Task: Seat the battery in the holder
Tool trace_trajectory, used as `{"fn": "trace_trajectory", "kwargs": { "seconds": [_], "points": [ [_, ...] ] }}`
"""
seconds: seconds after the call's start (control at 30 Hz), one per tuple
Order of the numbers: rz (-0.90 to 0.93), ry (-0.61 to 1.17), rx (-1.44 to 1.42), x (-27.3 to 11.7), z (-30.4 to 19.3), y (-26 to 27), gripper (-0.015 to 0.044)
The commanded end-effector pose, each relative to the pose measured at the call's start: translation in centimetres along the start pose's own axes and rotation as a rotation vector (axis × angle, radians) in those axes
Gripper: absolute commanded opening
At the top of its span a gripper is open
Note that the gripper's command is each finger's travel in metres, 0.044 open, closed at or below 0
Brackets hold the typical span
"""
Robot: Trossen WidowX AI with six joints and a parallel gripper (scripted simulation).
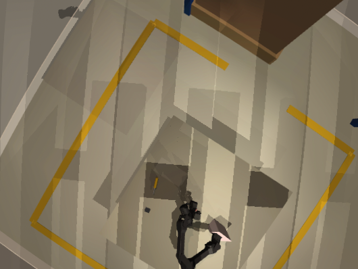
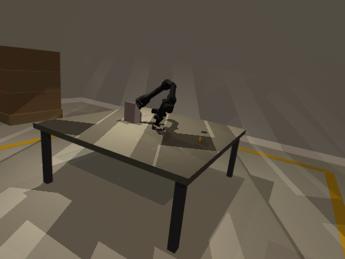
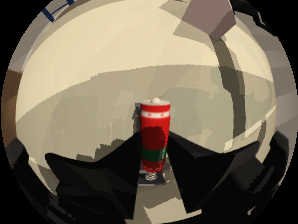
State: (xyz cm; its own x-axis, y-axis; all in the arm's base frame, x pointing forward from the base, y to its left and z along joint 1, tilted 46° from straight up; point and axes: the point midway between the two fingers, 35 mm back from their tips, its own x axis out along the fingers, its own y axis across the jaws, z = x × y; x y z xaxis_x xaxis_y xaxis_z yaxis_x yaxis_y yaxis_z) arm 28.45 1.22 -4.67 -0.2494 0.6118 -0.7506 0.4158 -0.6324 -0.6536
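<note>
Between two fingers: one red battery, gripped.

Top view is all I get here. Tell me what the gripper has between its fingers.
Observer: The wrist view shows the gripper shut on a red battery with a green band, its pale cap pointing away from the camera.
Operator: Give me its height off the table.
Observer: In the exterior view it hangs low over the table, close by the grey block. I cannot tell whether it touches.
Operator: Report whether the holder lies ahead of the battery.
Observer: The wrist view shows the dark holder right at the battery, with table top around it and the grey block at the upper right.
</note>
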Motion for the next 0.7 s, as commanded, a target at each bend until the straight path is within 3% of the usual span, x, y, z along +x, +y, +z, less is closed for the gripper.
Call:
{"fn": "trace_trajectory", "kwargs": {
  "seconds": [0.0,0.67],
  "points": [
    [0.002,-0.032,0.005,0.09,-0.17,0.07,0.0075],
    [-0.006,-0.193,0.005,0.92,-1.06,0.03,0.0075]
  ]
}}
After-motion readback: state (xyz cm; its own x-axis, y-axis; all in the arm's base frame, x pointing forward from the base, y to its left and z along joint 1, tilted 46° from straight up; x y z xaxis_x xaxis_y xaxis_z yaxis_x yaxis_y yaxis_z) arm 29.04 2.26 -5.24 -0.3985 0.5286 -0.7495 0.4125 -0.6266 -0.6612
